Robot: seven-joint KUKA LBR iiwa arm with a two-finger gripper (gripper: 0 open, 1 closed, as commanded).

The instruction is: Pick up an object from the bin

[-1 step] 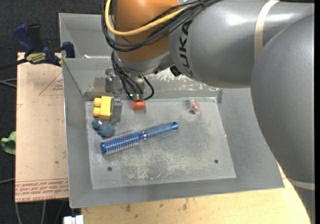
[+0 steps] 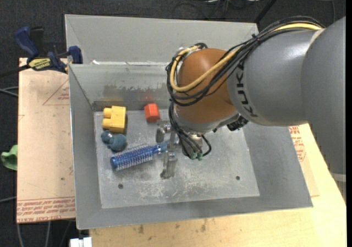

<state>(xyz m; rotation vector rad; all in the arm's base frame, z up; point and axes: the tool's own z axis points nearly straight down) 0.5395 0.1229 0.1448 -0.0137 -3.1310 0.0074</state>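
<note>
While its jaws stand apart, the pincer (image 2: 166, 151) straddles the handle end of a blue bristly brush (image 2: 133, 158), seemingly placed to clamp it.

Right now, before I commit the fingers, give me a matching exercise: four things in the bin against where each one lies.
Things:
1 yellow block
2 orange cube
3 blue brush
4 blue-grey lump

Places:
a one end lies at the fingers
b back-left of the bin floor
c between the block and the brush
d at the back, right of the block

Pairs: 1-b; 2-d; 3-a; 4-c
</note>
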